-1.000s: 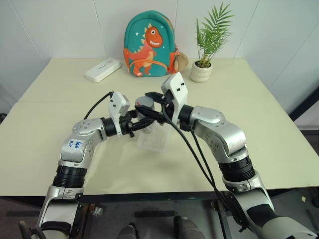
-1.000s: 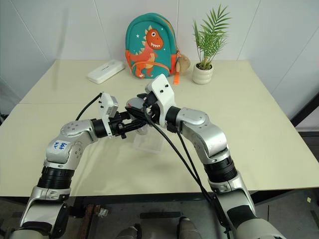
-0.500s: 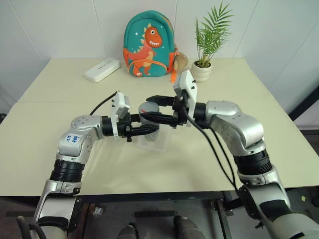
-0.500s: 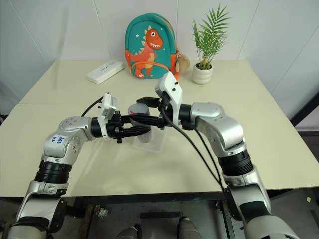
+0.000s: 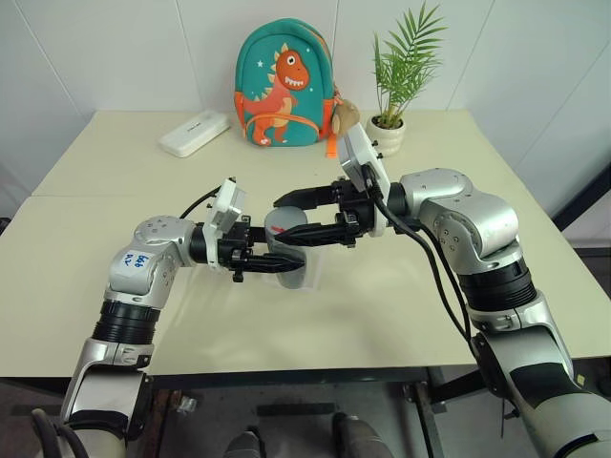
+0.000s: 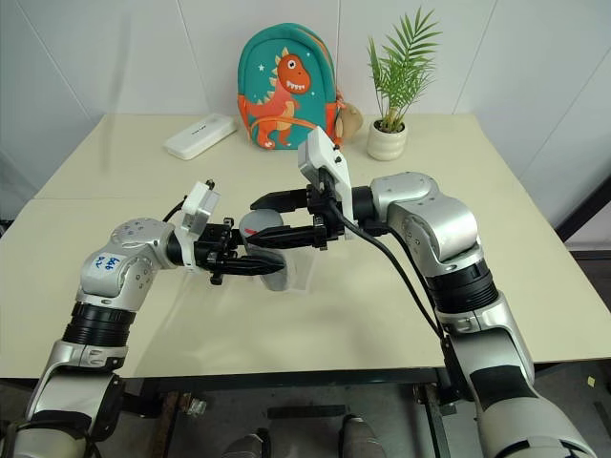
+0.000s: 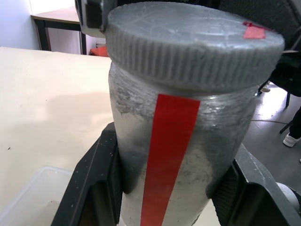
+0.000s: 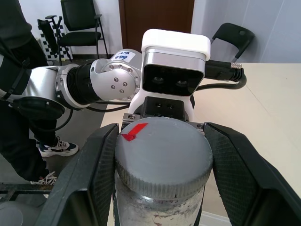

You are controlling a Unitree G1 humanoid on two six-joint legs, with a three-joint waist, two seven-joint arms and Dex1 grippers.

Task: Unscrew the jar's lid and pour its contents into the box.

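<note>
- Silver jar [image 5: 286,250] is held up above the table [image 5: 115,191], both arms meeting at it from opposite sides.
- Left gripper [image 7: 171,188] is clenched on the jar's body, a black finger [image 7: 96,181] pressed against each side, with the red stripe [image 7: 167,150] facing its wrist camera.
- Right gripper [image 8: 162,165] is clamped on the grey lid [image 8: 163,155]; the lid sits on the jar.
- Right wrist view catches a red tape mark [image 8: 133,131] on top of the lid and the left arm's camera [image 8: 175,66] just behind the jar.
- Left wrist view shows a corner of the clear box [image 7: 28,197] on the table below the jar.
- From the head, the box [image 5: 310,277] is mostly hidden behind the jar.
- At the table's far edge: a dinosaur backpack [image 5: 284,86], a potted plant [image 5: 389,129] and a flat white case [image 5: 196,134].
</note>
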